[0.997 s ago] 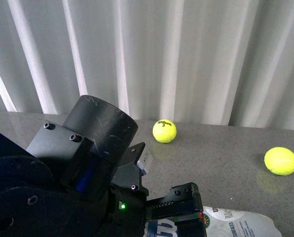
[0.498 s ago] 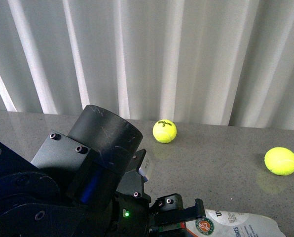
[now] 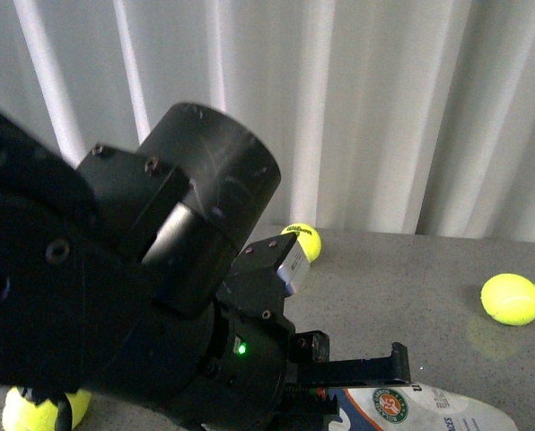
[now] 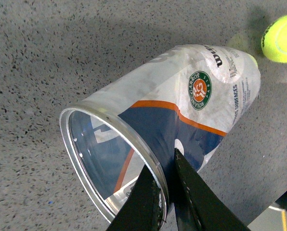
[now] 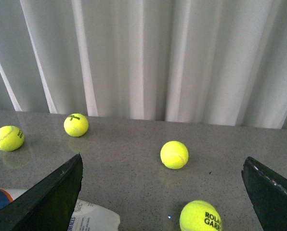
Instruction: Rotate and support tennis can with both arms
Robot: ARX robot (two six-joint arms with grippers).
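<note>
Left hand (image 4: 163, 166) tight on rim of seemingly tilted tennis can (image 4: 182, 110); right hand (image 5: 163, 163) spread

I work over a grey speckled tabletop (image 3: 411, 278) with a faint sheen that mirrors what rests on it. Four yellow balls sit on it, well apart: a Wilson-marked ball (image 3: 302, 241) near the back, a plain ball (image 3: 511, 298) off to the right, a near-left ball (image 3: 36, 411) half hidden at the front, and a Roland Garros ball (image 5: 200, 216) that only my right wrist view shows. The tennis can (image 4: 182, 96) lies on its side at the front, though I cannot tell whether its full length touches the surface.
</note>
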